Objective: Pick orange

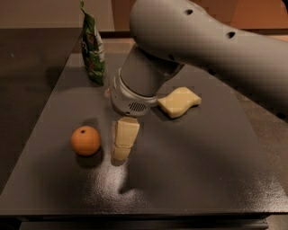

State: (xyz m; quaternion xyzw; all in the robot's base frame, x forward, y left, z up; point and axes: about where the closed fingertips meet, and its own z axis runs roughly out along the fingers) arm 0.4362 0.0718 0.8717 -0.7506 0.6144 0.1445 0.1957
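tool (121, 152) just beside orange (85, 140), gap between seemingly open, sponge (179, 102) and bag (93, 45) well behind

A dark grey tabletop (193, 175) fills most of the view, its matte surface speckled, with a soft sheen of light near the front edge. To its left lies a darker surface (22, 72). Behind, a pale beige wall (40, 12) meets orange-brown panelling (256, 13). Brownish floor (267, 121) shows at the right. The end effector (120, 153) hangs over the tabletop's left-centre.
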